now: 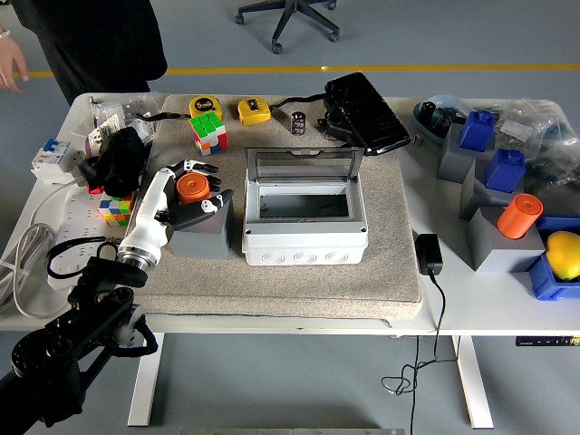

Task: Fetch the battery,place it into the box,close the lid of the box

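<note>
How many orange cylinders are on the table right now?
2. One orange cylinder stands on the grey block left of the open box, inside the left hand. The other stands on a grey block at the table's right side.

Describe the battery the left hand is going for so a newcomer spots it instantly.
On the beige mat, left of the open white box, stands a grey block. The orange battery sits upright on it, with the left hand around it. A second orange cylinder stands far right.
</note>
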Controlling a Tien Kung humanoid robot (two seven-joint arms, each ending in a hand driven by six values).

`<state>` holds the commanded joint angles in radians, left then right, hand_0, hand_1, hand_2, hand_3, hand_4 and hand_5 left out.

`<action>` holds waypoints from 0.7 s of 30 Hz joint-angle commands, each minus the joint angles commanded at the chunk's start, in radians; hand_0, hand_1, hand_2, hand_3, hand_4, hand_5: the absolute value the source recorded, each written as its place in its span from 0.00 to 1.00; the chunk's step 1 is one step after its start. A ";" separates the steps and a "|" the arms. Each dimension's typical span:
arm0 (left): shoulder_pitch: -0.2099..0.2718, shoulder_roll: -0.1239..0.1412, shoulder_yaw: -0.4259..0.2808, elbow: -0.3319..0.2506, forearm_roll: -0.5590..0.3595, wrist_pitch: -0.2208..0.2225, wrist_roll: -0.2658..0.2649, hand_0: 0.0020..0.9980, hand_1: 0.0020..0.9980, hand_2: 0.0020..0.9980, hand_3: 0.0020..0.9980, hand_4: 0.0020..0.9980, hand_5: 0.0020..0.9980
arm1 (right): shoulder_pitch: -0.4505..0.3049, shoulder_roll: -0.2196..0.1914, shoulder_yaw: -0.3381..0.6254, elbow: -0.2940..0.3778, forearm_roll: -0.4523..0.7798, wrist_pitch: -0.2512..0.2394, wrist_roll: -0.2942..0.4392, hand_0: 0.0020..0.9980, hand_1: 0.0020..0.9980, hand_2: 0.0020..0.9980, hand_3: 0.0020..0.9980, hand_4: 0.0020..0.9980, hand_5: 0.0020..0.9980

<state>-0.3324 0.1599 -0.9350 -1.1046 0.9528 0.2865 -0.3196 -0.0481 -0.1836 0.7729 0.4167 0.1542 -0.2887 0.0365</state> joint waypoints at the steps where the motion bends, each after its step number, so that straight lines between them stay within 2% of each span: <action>1: -0.001 -0.001 0.000 0.003 -0.004 -0.001 -0.001 0.48 0.42 0.41 0.45 0.83 0.00 | 0.000 0.000 -0.001 0.000 0.001 0.000 0.000 0.61 0.63 0.64 0.57 0.98 0.57; 2: -0.002 -0.002 0.000 0.006 -0.008 -0.003 -0.002 0.36 0.37 0.35 0.40 0.78 0.00 | 0.000 0.000 -0.002 -0.001 0.001 0.000 0.000 0.61 0.63 0.64 0.57 0.98 0.57; 8: -0.007 -0.005 0.001 0.019 -0.026 -0.007 -0.007 0.36 0.37 0.35 0.40 0.78 0.00 | 0.000 -0.001 -0.003 0.000 0.001 -0.003 0.001 0.61 0.63 0.64 0.57 0.98 0.57; 9: -0.008 -0.007 0.001 0.021 -0.027 -0.009 -0.008 0.24 0.25 0.26 0.33 0.58 0.00 | 0.000 -0.002 -0.004 0.000 0.002 -0.004 0.001 0.61 0.63 0.64 0.57 0.98 0.57; 13: -0.014 -0.013 0.004 0.029 -0.031 -0.017 -0.010 0.24 0.25 0.26 0.33 0.58 0.00 | 0.002 -0.001 -0.006 0.000 0.003 -0.005 0.004 0.61 0.63 0.64 0.57 0.98 0.57; 14: -0.015 -0.015 0.005 0.031 -0.031 -0.018 -0.010 0.20 0.14 0.16 0.20 0.14 0.00 | 0.003 -0.001 -0.006 0.000 0.003 -0.005 0.007 0.60 0.63 0.63 0.57 0.98 0.57; 20: -0.018 -0.023 0.010 0.036 -0.030 -0.022 -0.011 0.20 0.14 0.16 0.20 0.14 0.00 | 0.003 0.002 -0.007 0.000 0.007 -0.010 0.017 0.60 0.63 0.63 0.57 0.98 0.57; 21: -0.018 -0.023 0.010 0.037 -0.032 -0.023 -0.012 0.18 0.11 0.15 0.20 0.00 0.00 | 0.002 0.002 -0.007 0.000 0.007 -0.010 0.018 0.60 0.63 0.63 0.57 0.98 0.57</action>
<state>-0.3508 0.1364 -0.9255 -1.0680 0.9212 0.2634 -0.3315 -0.0459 -0.1820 0.7657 0.4167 0.1614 -0.2991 0.0546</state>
